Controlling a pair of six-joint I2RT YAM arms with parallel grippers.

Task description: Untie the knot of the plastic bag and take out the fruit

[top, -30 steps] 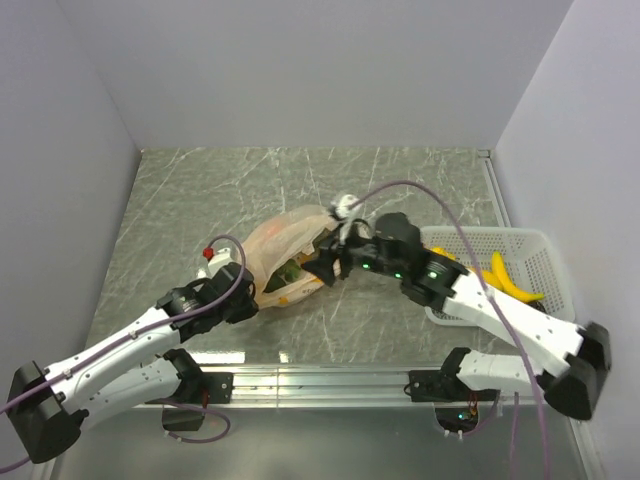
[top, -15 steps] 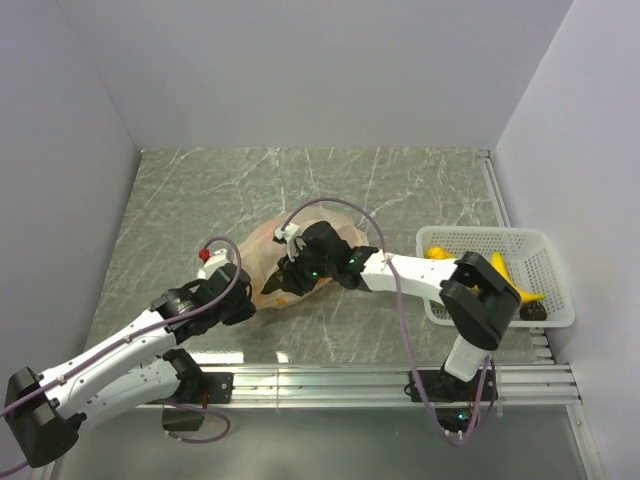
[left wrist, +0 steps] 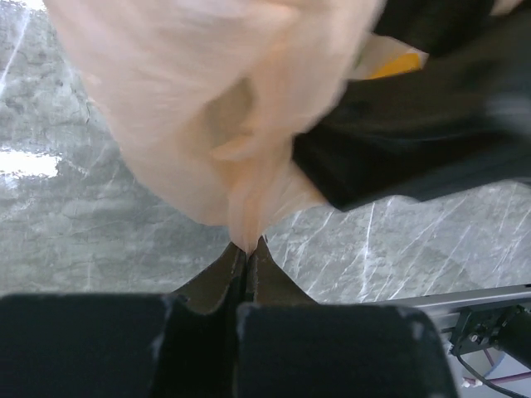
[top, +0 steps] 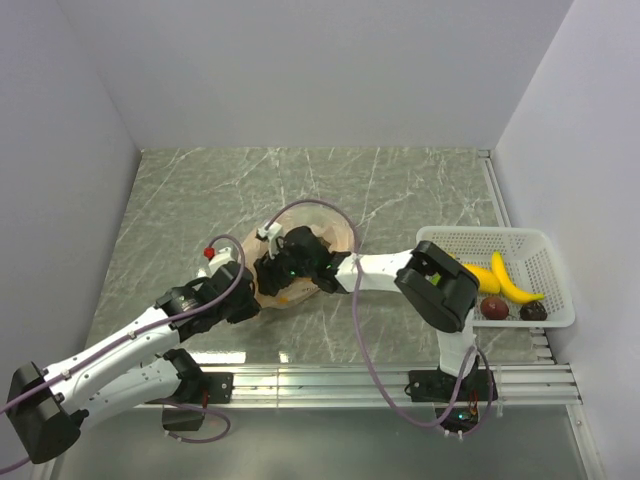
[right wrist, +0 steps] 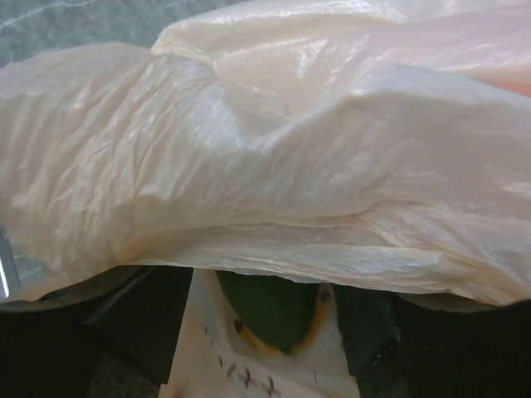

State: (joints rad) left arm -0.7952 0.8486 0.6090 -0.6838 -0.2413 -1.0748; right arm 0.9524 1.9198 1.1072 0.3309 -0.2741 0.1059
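Observation:
The pale orange plastic bag (top: 327, 231) lies on the marble table, and its knot is hidden. My left gripper (top: 246, 300) is shut on a pinched edge of the bag, which shows in the left wrist view (left wrist: 207, 99) just above the closed gripper (left wrist: 247, 249). My right gripper (top: 273, 279) is at the bag's mouth, under the plastic. In the right wrist view the bag (right wrist: 274, 157) drapes over the open right gripper (right wrist: 265, 303). A dark green fruit (right wrist: 267, 313) with a yellow rim lies between the fingers.
A white mesh basket (top: 480, 232) stands at the right. It holds yellow bananas (top: 507, 281), a red fruit (top: 493, 307) and a dark fruit (top: 534, 311). My right arm (left wrist: 431, 141) crosses close in front of the left gripper.
My right arm has swung left from the basket side, and its gripper has gone into the bag's mouth. A red fruit now shows in the basket. My left gripper has kept its hold.

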